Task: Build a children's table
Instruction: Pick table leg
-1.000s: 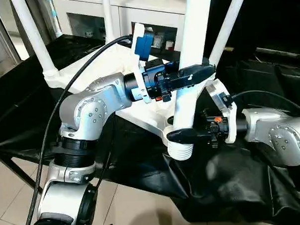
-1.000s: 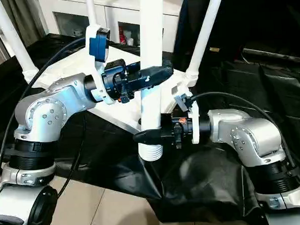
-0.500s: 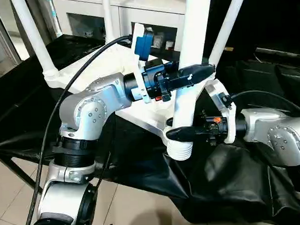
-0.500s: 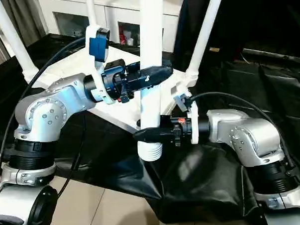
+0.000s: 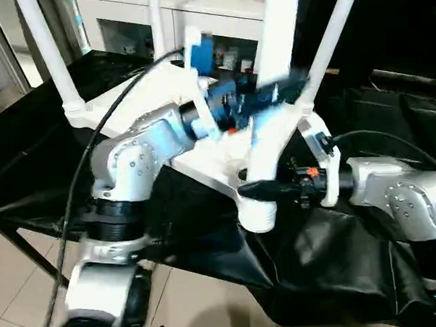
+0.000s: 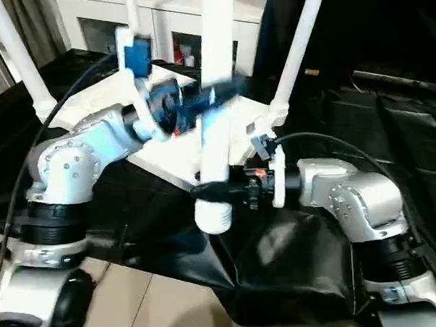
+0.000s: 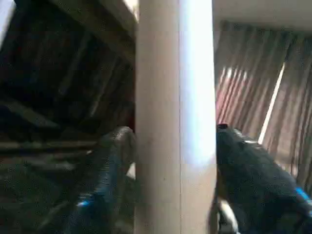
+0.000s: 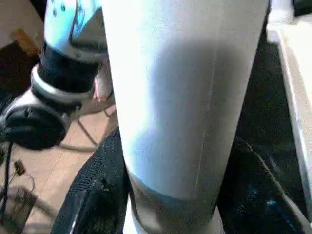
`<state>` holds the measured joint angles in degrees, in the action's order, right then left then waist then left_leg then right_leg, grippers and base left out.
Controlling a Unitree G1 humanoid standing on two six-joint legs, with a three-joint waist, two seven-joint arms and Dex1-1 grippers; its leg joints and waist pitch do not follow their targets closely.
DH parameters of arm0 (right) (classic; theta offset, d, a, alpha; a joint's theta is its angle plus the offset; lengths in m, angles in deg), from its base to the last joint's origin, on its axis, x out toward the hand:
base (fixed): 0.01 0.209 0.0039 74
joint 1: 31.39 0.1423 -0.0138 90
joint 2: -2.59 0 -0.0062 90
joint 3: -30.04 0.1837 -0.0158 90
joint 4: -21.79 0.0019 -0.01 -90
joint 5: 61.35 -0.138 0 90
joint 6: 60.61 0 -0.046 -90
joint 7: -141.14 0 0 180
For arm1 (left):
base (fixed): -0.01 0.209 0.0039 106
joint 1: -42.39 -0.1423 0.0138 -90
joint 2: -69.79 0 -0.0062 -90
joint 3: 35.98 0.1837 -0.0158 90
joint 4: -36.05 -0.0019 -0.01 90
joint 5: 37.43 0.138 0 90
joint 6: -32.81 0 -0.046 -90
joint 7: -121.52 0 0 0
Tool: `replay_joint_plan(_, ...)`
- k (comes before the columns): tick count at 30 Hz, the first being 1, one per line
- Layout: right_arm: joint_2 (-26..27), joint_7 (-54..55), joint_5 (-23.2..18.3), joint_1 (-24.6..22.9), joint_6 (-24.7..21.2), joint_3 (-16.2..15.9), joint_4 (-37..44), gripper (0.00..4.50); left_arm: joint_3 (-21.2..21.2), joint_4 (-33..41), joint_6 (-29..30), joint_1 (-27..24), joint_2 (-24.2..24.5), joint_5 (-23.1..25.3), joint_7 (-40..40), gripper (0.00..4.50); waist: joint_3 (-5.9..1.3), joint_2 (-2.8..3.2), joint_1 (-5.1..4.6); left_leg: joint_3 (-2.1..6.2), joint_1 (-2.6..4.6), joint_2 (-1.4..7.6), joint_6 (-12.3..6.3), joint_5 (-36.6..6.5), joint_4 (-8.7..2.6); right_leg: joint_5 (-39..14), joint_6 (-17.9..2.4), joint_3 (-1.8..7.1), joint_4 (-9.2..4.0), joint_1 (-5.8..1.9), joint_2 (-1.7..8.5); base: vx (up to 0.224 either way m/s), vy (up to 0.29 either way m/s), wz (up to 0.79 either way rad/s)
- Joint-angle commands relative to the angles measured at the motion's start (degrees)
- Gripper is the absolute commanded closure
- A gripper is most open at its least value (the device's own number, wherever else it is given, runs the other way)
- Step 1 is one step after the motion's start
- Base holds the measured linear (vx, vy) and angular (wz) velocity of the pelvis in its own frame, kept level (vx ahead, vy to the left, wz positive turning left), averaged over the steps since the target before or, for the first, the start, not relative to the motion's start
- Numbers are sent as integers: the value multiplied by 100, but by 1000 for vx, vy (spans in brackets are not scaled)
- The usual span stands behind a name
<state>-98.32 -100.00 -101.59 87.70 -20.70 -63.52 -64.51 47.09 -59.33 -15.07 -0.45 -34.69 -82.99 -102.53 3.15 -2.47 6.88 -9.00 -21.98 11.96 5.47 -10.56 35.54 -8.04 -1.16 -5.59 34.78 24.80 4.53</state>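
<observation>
a long white tube leg (image 5: 273,96) is held upright at the near corner of the white plastic tabletop (image 5: 164,93), its ribbed end (image 5: 256,216) hanging past the edge over the black-covered worktop (image 5: 331,274). the right pincer (image 5: 259,193) is closed on the leg low down, and the left pincer (image 5: 276,94) is open around it higher up. three other smooth round legs (image 5: 50,55) are seen standing in corner sockets, well apart.
</observation>
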Motion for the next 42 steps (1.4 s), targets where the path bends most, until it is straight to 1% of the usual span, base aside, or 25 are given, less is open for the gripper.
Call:
replay_joint_plan(1, 78, 226, -197, -27, 114, 414, -9, 257, -508, -13, -144, 124, -316, -613, 403, 151, -452, -44, 34, -54, 0, 44, -127, -781, -366, -2120, -519, 200, -487, -449, 314, 0, 0, 0)
replay_joint_plan(4, 235, 484, -348, -111, 123, 705, 28, 257, -965, -38, -128, 171, -547, -1229, 679, 151, -460, -50, 65, -58, 3, 35, -154, -765, -357, -1995, -623, 194, -459, -446, 304, 0, 0, 0)
replay_joint_plan(5, 295, 604, -393, -145, 135, 820, 33, 257, -1066, -47, -150, 168, -579, -1345, 735, 151, -462, -8, 74, -53, 4, 27, -154, -764, -354, -2000, -624, 190, -459, -446, 304, 0, 0, 0)
replay_joint_plan(7, 352, 724, -415, -176, 155, 923, 38, 257, -1145, -46, -164, 158, -601, -1404, 770, 151, -458, -33, 63, -58, 15, 25, -175, -775, -363, -2050, -547, 183, -487, -438, 280, 0, 0, 0)
replay_joint_plan(9, 473, 1108, -283, -263, 336, 1137, 25, 257, -1138, -55, -196, 78, -487, -1230, 707, 151, -460, 7, 50, -51, 40, 38, -128, -791, -379, -2150, -427, 183, -502, -415, 277, 0, 0, 0)
replay_joint_plan(10, 509, 1346, -109, -307, 458, 1190, 4, 257, -1035, -80, -214, 23, -360, -979, 644, 151, -460, 1, 45, -42, 35, 38, -114, -762, -386, -2165, -376, 180, -510, -415, 283, 0, 0, 0)
replay_joint_plan(11, 457, 1838, 527, -390, 820, 1052, -92, 257, -497, -151, -511, -114, 0, -103, 528, 151, -452, -14, 37, -13, 41, 60, -59, -718, -417, -2231, -201, 180, -531, -399, 281, 0, 0, 0)
replay_joint_plan(12, 410, 2534, 1316, -496, 1229, 912, -280, 257, 496, -407, -1094, -297, 599, 1385, 433, 151, -421, 12, 26, 11, 73, 59, 52, -796, -457, -2523, 109, 188, -563, -356, 277, 0, 0, 0)
replay_joint_plan(14, 404, 2681, 1448, -518, 1299, 891, -317, 257, 725, -465, -1226, -333, 734, 1650, 454, 151, -410, 17, -26, -39, 113, 2, 200, -1081, -434, -2979, 382, 192, -616, -361, 277, 0, 0, 0)
replay_joint_plan(15, 429, 3459, 2014, -652, 1587, 870, -415, 257, 1346, -1119, -1933, -318, 1105, 2526, 727, 151, -416, 57, -25, -20, 139, -17, 225, -1161, -445, -3083, 500, 183, -670, -326, 261, 0, 0, 0)
replay_joint_plan(16, 429, 3459, 2014, -652, 1587, 870, -415, 257, 1346, -1119, -1933, -318, 1105, 2526, 727, 151, -425, 75, -32, -21, 166, -12, 258, -1241, -449, -3082, 487, 169, -658, -325, 261, 0, 0, 0)
replay_joint_plan(17, 433, 3738, 2242, -716, 1717, 850, -419, 258, 1543, -1389, -2178, -299, 1230, 2828, 831, 151, -437, 58, -47, 4, 131, -6, 249, -1277, -469, -2973, 418, 145, -651, -385, 273, 0, 0, 0)
replay_joint_plan(18, 595, 4009, 2369, -845, 1976, 941, -295, 258, 2019, -1885, -2735, -222, 1492, 3496, 920, 151, -452, -5, -83, 9, 102, 11, 220, -1272, -481, -2801, 378, 143, -629, -403, 283, 0, 0, 0)
replay_joint_plan(19, 667, 4098, 2387, -889, 2017, 964, -214, 258, 2192, -2031, -2938, -197, 1582, 3737, 898, 151, -448, 19, -79, 22, 102, 13, 199, -1280, -499, -2770, 350, 148, -618, -399, 288, 0, 0, 0)
replay_joint_plan(24, 1040, 4496, 2418, -1042, 2277, 1162, -153, 259, 2423, -2593, -3791, -194, 1716, 4137, 382, 151, -447, 9, -178, -6, 79, 49, 82, -1141, -492, -2148, -234, 222, -511, -418, 344, 0, 0, 0)
replay_joint_plan(27, 1257, 4663, 2346, -1189, 2489, 1265, -102, 259, 2871, -3346, -4544, -7, 1964, 4569, -290, 151, -442, -1, -173, -27, 91, 21, 15, -1063, -504, -2095, -250, 242, -526, -414, 328, 0, 0, 0)
replay_joint_plan(28, 1282, 4656, 2310, -1231, 2480, 1266, -46, 259, 2966, -3500, -4659, 49, 2019, 4628, -466, 151, -440, 6, -184, -28, 86, 19, -10, -957, -520, -1949, -253, 257, -502, -438, 322, 0, 0, 0)
replay_joint_plan(29, 1287, 4653, 2314, -1255, 2482, 1249, -13, 259, 3003, -3582, -4705, 83, 2038, 4649, -552, 151, -432, 73, -172, -21, 105, 33, 24, -945, -526, -1869, -294, 263, -474, -436, 329, 0, 0, 0)
replay_joint_plan(31, 1290, 4637, 2339, -1327, 2491, 1192, 83, 259, 3106, -3802, -4800, 180, 2096, 4705, -809, 151, -436, 39, -183, -29, 106, 43, 26, -913, -532, -1655, -417, 277, -445, -451, 329, 0, 0, 0)
replay_joint_plan(32, 1267, 4610, 2340, -1456, 2483, 1154, 222, 259, 3330, -4054, -4759, 312, 2246, 4874, -1315, 151, -421, 106, -180, -35, 125, 46, 37, -941, -535, -1540, -513, 285, -457, -439, 327, 0, 0, 0)
replay_joint_plan(33, 1270, 4603, 2339, -1502, 2479, 1169, 270, 259, 3395, -4191, -4765, 379, 2290, 4976, -1482, 151, -419, 87, -181, -39, 128, 41, 30, -954, -535, -1507, -538, 287, -456, -442, 326, 0, 0, 0)
replay_joint_plan(34, 1271, 4598, 2334, -1532, 2467, 1192, 302, 259, 3424, -4319, -4744, 448, 2309, 5055, -1573, 151, -406, 127, -176, -37, 136, 43, 36, -984, -543, -1422, -588, 296, -442, -443, 319, 0, 0, 0)
replay_joint_plan(35, 1277, 4598, 2321, -1554, 2462, 1221, 319, 259, 3437, -4439, -4781, 521, 2312, 5132, -1569, 151, -407, 108, -183, -30, 136, 49, 48, -1035, -544, -1402, -642, 294, -427, -466, 332, 0, 0, 0)
replay_joint_plan(36, 1286, 4602, 2317, -1569, 2470, 1236, 327, 259, 3436, -4565, -4856, 581, 2301, 5180, -1577, 151, -388, 144, -182, -31, 148, 54, 61, -1142, -552, -1468, -700, 295, -444, -455, 338, 0, 0, 0)
replay_joint_plan(42, 1340, 4643, 2312, -1638, 2534, 1236, 359, 259, 3423, -5119, -5138, 829, 2239, 5254, -1868, 151, -381, 153, -175, -26, 174, 51, 69, -1410, -553, -1908, -749, 286, -505, -465, 356, 0, 0, 0)
